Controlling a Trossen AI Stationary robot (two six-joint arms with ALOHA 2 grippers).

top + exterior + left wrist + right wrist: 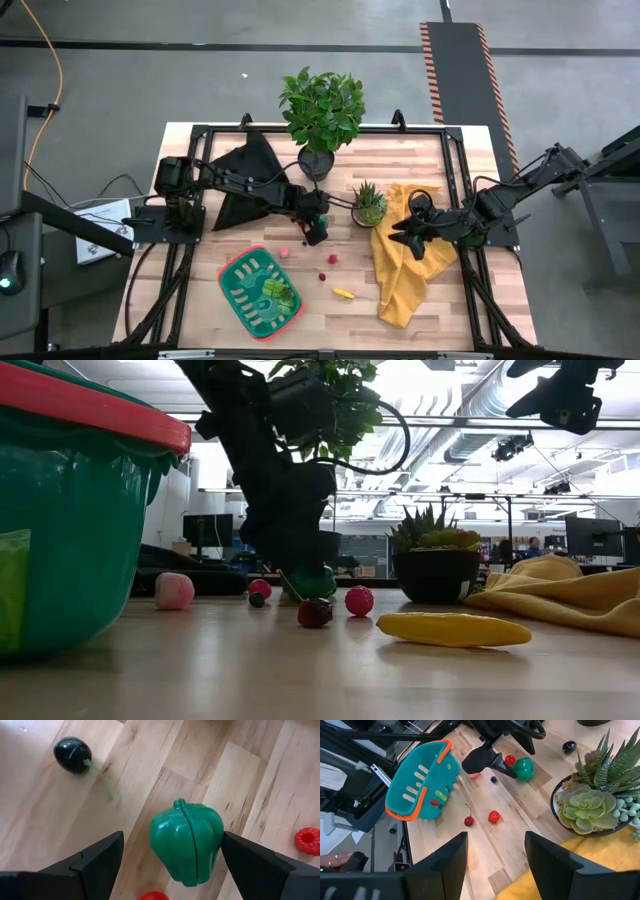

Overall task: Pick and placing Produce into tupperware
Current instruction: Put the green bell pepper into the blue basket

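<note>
A green toy pepper (186,842) lies on the wooden table between the open fingers of my left gripper (172,837), which points steeply down over it (316,232). Around it lie a dark cherry with a green stem (72,754), a red raspberry (307,841) and a small red piece (154,896). The green tupperware with a red rim (260,292) stands near the front edge with a green piece inside. A pink ball (284,252), a red berry (332,259) and a yellow piece (343,293) lie between them. My right gripper (405,232) hangs open and holds nothing above the yellow cloth. My left gripper comes at the green pepper from above, slanting, with one finger on each side of it. One finger (250,865) stands right at the pepper's side (220,835); whether it touches, I cannot tell. The other finger (100,860) stands clear. The pepper rests on the table.
A small spiky potted plant (369,205) stands just right of my left gripper, and a large leafy potted plant (322,115) at the far edge. A black cloth (240,175) lies at the far left, a yellow cloth (405,270) at the right.
</note>
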